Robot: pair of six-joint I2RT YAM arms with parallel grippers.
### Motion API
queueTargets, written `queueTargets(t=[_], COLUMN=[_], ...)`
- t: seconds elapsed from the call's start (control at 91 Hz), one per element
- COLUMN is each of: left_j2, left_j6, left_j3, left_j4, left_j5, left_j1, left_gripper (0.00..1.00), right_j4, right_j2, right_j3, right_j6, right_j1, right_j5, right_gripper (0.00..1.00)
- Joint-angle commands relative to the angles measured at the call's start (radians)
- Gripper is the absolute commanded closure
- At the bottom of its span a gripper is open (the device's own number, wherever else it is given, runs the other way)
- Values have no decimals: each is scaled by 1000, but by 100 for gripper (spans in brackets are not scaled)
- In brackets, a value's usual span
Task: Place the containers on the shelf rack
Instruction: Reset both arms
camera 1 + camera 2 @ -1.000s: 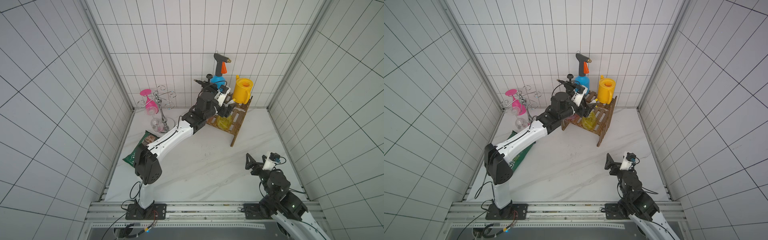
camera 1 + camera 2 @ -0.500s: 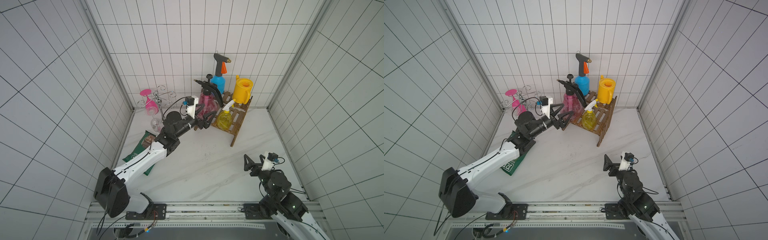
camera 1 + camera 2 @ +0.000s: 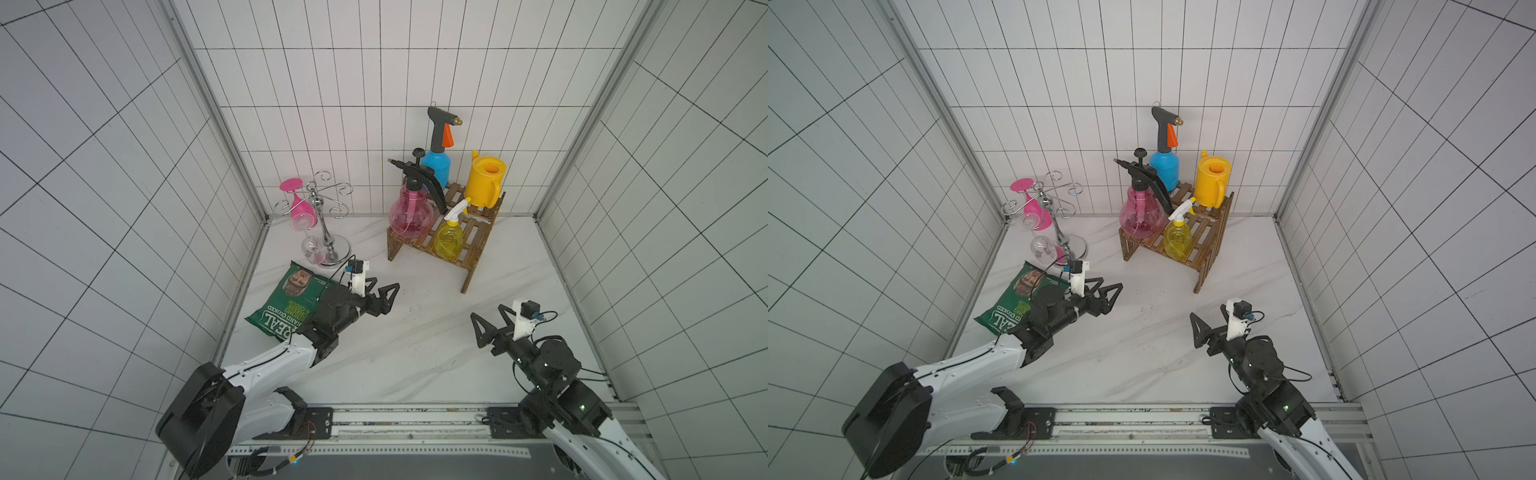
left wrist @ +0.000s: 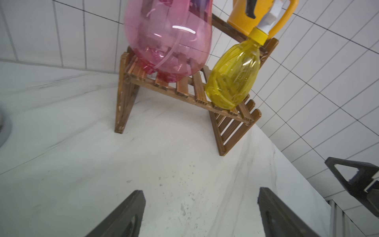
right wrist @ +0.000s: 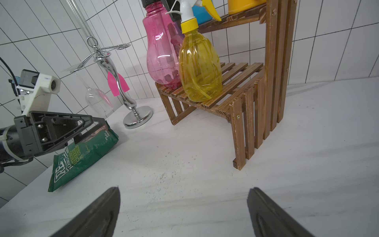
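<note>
The dark wooden shelf rack [image 3: 473, 243] stands at the back wall in both top views. The blue bottle [image 3: 436, 166] and the yellow watering can [image 3: 484, 183] stand on its upper tier. On the lower tier are the pink pump sprayer [image 3: 409, 214] and the small yellow spray bottle [image 3: 449, 239], also seen in the left wrist view [image 4: 231, 78]. My left gripper [image 3: 386, 284] hovers open and empty over the table, in front of the rack and left of it. My right gripper [image 3: 487, 311] is open and empty near the front right.
A chrome glass holder [image 3: 324, 224] with a pink glass [image 3: 300, 208] and a clear glass [image 3: 311, 249] stands at the back left. A green crisp bag [image 3: 286, 305] lies under my left arm. Tiled walls close three sides; a metal rail [image 3: 415, 419] runs along the front.
My left gripper has drawn back from the rack toward the front left, ending beside the crisp bag. The pink pump sprayer stays on the lower tier. The right arm has barely moved.
</note>
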Motion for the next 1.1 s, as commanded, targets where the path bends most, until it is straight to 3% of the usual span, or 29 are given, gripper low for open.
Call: queueTargets(t=[0.0,0.143,0.242,0.418,0.539,0.726,0.791,0.846,0.879,0.923,1.022,1.088], left_j2=[-92,-184,-228,-233,-107,284,370,390,433,479,418,443], left_j6=[111,277,326,305,317,446,404,332,307,315,290,294], left_j3=[-1,-23,-53,-153,-196,-102,-58,-65,-81,-108,-27,-37], left_j4=[-139,-160,-131,43,203,422,428,436,522,646,346,443], left_j5=[-278,-557,-633,-474,-407,-443,-439,-359,-275,-244,-258,-260], left_j1=[6,14,73,327,453,438,468,543,593,607,607,608], left_gripper=[12,9,5,2,2,2,2,2,2,2,2,2], right_j4=[59,78,73,57,52,45,36,28,25,25,19,6], right_j2=[23,33,15,-17,-23,-29,-38,-51,-59,-68,-76,-76], right_j3=[-7,-21,-30,-38,-38,-40,-36,-35,-37,-40,-39,-32], right_j6=[7,29,36,36,37,48,49,49,50,53,56,52], right_j1=[-4,-5,-5,-5,-5,-5,-5,-6,-6,-7,-8,-8], right_j5=[-43,-42,-21,11,19,22,24,31,36,39,43,50], right_gripper=[1,1,1,1,1,1,1,1,1,1,1,1])
